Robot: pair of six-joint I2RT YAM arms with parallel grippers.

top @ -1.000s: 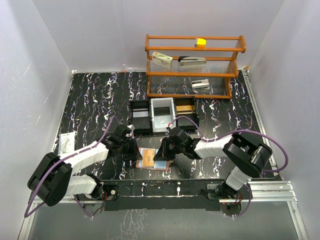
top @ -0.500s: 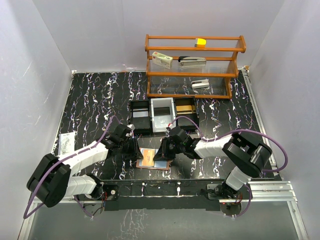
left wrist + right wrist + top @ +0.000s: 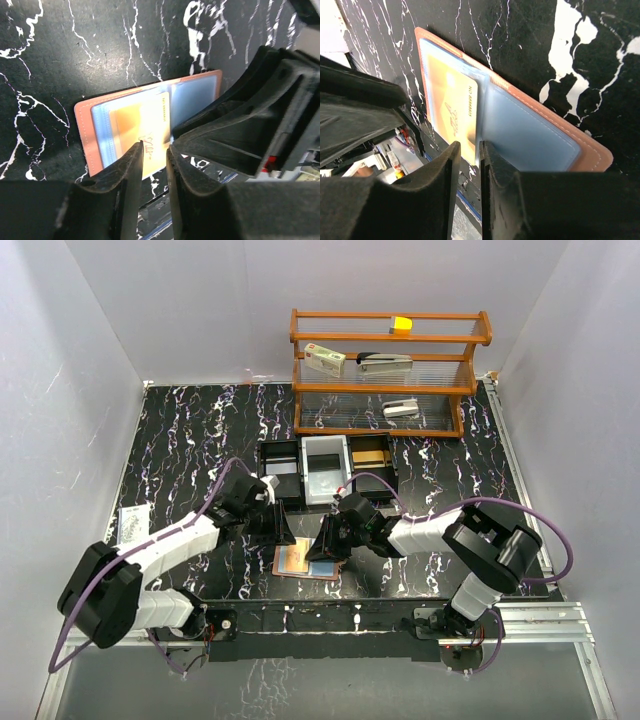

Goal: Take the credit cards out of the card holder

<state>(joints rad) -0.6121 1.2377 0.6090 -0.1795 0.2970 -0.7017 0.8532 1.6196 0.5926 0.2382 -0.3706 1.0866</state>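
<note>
The salmon-pink card holder (image 3: 300,562) lies open on the black marble table near the front edge, pale blue pockets up. It also shows in the left wrist view (image 3: 84,131) and the right wrist view (image 3: 592,154). A yellow-orange credit card (image 3: 150,125) lies in the left pocket. I cannot tell any other cards from the pockets. My left gripper (image 3: 283,530) (image 3: 155,145) hovers just beyond the holder, jaws a narrow gap apart and empty. My right gripper (image 3: 325,545) (image 3: 470,144) stands over the holder's middle, jaws a narrow gap apart.
A black three-part tray (image 3: 328,470) stands just behind the holder. A wooden shelf (image 3: 390,390) at the back holds a pale yellow-green box (image 3: 325,360) and other small items. A small packet (image 3: 132,525) lies at the left. The table's front edge is close.
My left gripper has moved off the holder's left edge, up and toward the far side. The right gripper and the holder have stayed put.
</note>
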